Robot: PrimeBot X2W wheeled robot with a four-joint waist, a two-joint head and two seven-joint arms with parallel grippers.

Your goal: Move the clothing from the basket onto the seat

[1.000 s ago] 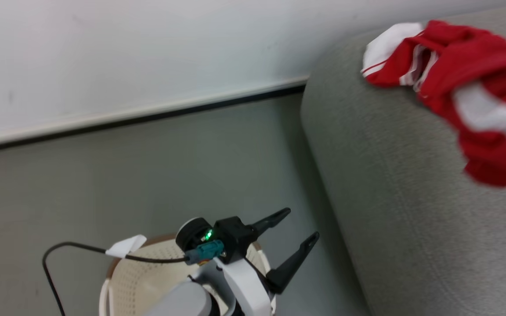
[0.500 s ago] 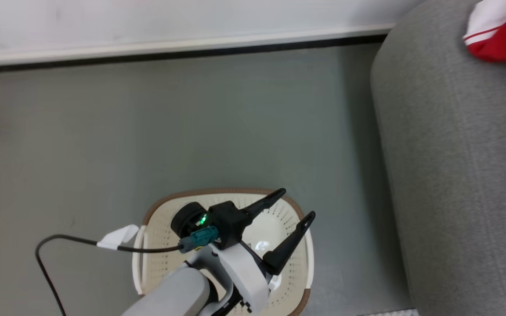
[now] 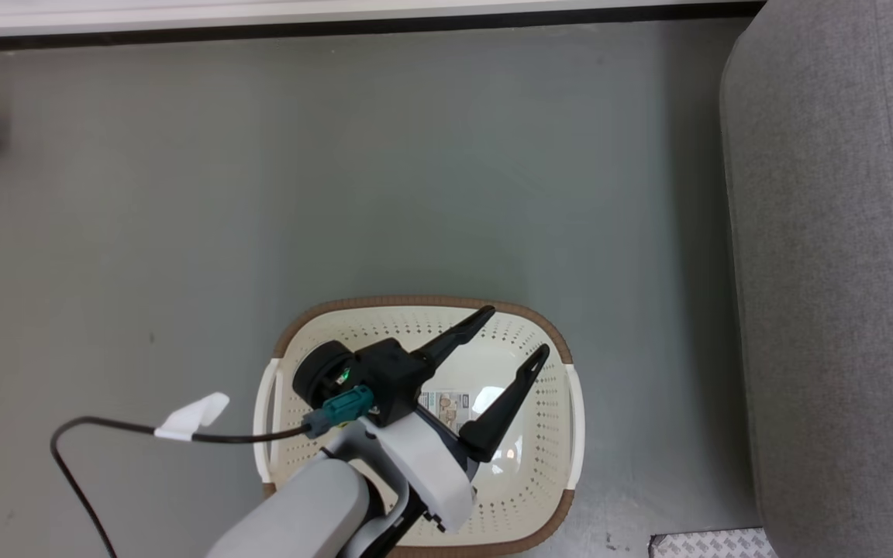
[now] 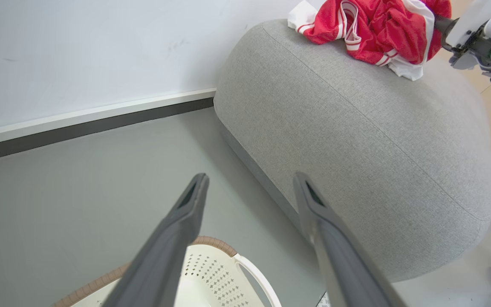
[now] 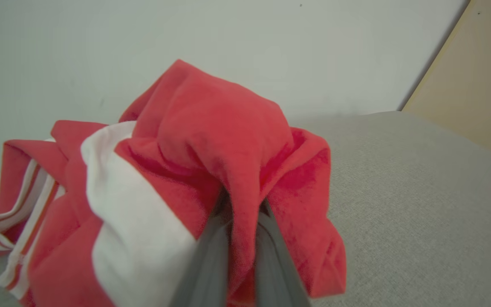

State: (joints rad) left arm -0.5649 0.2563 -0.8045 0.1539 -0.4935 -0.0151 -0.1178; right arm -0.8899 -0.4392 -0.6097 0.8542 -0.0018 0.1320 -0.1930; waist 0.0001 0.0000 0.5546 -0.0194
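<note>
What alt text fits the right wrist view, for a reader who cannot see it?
The right hand is shut on a fold of the red clothing, its two grey fingers rising from the bottom edge. The clothing, red with white panels and thin stripes, lies bunched on the grey seat. A pale wall stands behind.

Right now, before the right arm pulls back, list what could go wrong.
The right tool is clamped on the soft red-and-white fabric clothing; pulling away unopened could drag it off the grey woven sofa. The pile sits near the sofa's rounded end and might slide off.
</note>
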